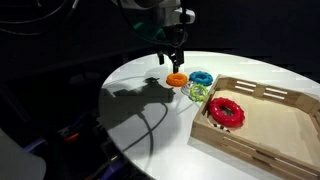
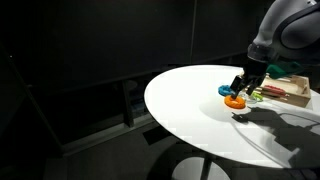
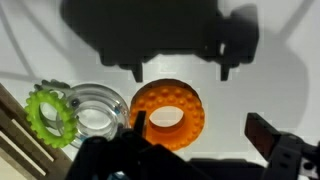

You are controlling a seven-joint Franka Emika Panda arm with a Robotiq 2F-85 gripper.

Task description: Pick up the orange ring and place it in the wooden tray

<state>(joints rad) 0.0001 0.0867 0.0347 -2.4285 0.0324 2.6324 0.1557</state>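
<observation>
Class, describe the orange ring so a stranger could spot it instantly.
On the round white table, find the light wooden tray; four small rings lie just outside its corner. The flat bright-orange ring is farthest from the tray, beside a blue ring and a green ring.

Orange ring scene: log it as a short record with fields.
target: small flat bright-orange ring, on round white table, outside tray
gripper: over the orange ring, jaws open
tray: shallow light plywood tray, holds larger red ring
neighbours: blue ring and green ring, on table beside orange ring
</observation>
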